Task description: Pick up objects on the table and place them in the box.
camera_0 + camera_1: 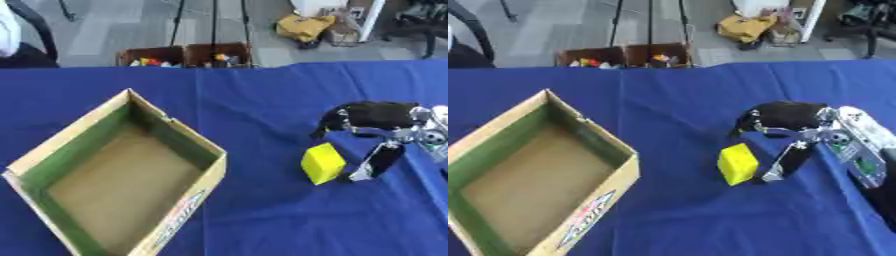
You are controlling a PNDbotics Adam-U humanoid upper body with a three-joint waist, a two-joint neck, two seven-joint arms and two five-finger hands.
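The right hand [785,137] came in from the right side over the blue cloth [675,200], fingers [754,120] curved over and thumb [785,162] reaching down toward the cloth. A yellow block [738,164] sat in the gap between them, just left of the thumb tip and below the fingertips. The thumb seemed to touch the block's right face, though the blur made that uncertain; the fingers were apart from it, so the hand stood partly open and had hold of nothing. The block rested on the cloth, tilted a little, with its lit face toward the camera.

Well to the left of the hand lay an open cardboard box [179,131], its inner walls green and its floor bare brown. It had nothing inside. A printed strip ran along the outer near wall, with red and blue lettering that was too smeared to read. No other writing could be made out on the block or the hand.

Beyond the box, past the far edge of the cloth, stood two brown bins [184,55] holding small coloured things. The left hand showed in neither view.
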